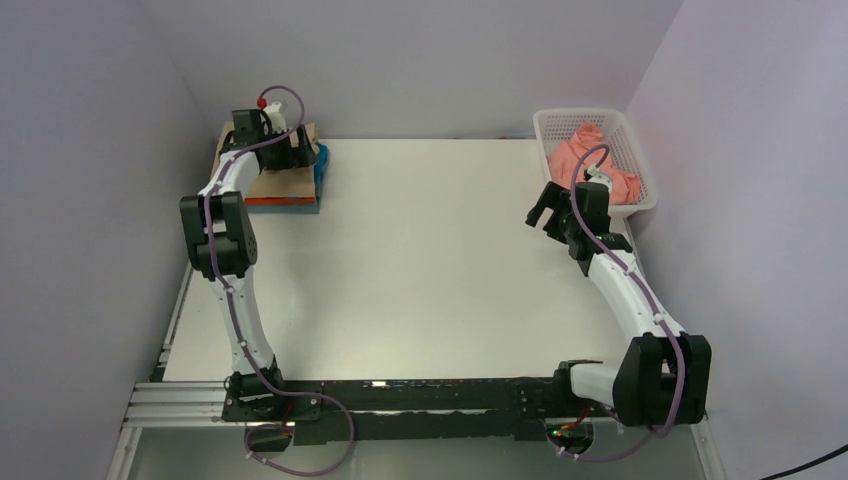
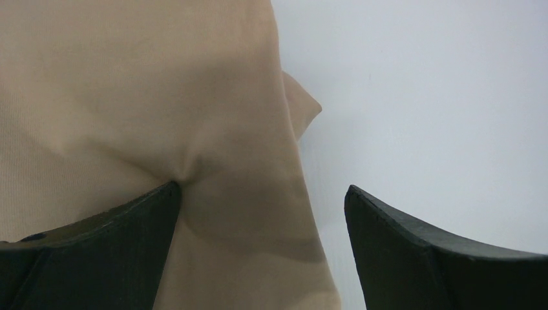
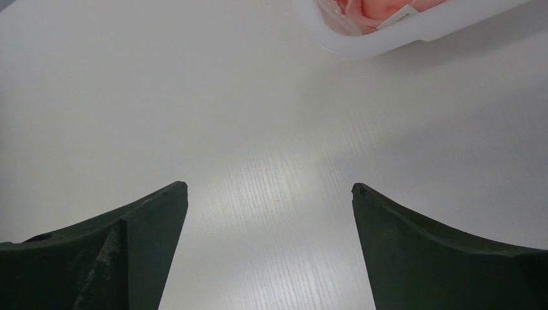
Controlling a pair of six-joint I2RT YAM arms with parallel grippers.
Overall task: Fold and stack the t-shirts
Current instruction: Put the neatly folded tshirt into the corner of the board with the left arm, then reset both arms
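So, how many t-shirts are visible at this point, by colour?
tan t-shirt: 1
orange-red t-shirt: 1
blue t-shirt: 1
salmon pink t-shirt: 1
Total: 4

The left arm (image 1: 228,172) hides much of what seems a stack of t-shirts (image 1: 285,183).

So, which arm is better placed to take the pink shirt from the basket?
Right, probably: the right gripper hangs open beside the basket with the pink shirt; the left gripper is far off, over the stack.
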